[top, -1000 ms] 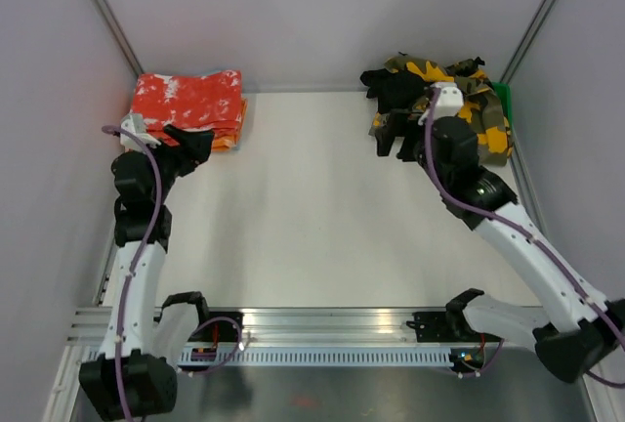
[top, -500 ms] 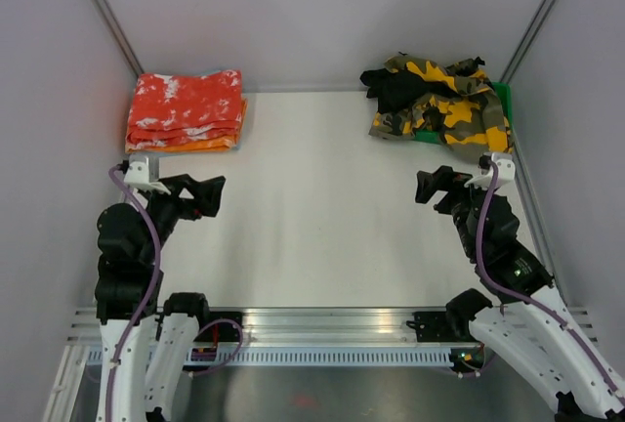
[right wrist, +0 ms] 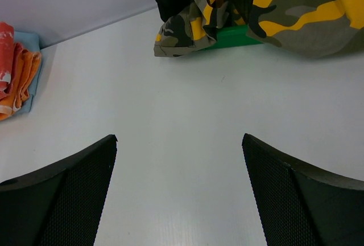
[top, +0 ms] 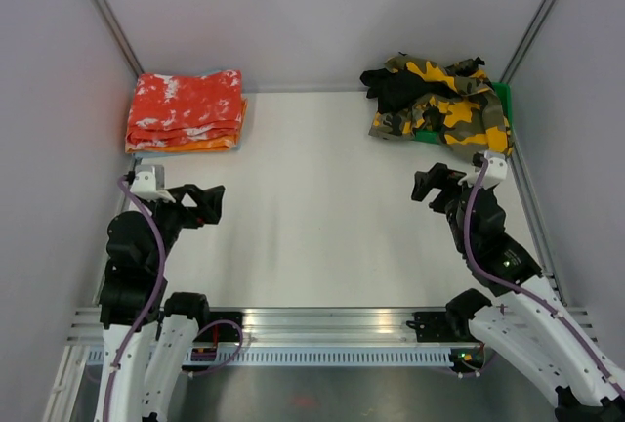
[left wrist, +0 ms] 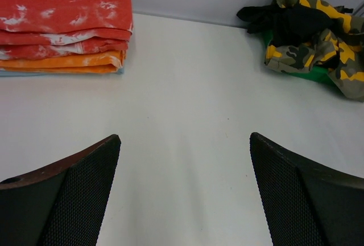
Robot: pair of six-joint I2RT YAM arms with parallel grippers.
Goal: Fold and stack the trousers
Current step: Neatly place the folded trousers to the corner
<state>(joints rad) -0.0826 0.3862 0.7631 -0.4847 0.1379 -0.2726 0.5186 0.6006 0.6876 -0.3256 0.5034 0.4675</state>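
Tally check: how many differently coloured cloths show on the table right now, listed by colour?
Red-and-white, folded stack: 1
Orange-and-white, folded stack: 1
Light blue, bottom edge of the stack: 1
Camouflage, loose heap: 1
Black, loose heap: 1
Total: 5 colours. How many pairs lie in the heap cannot be told.

Folded red trousers (top: pixel 186 102) atop orange pair (top: pixel 205 145), far left.

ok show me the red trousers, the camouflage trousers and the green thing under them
red trousers (top: pixel 186 100), top external view, middle of top fold
camouflage trousers (top: pixel 447 109), top external view, centre of the heap
green thing (right wrist: pixel 236 36), right wrist view, exposed edge
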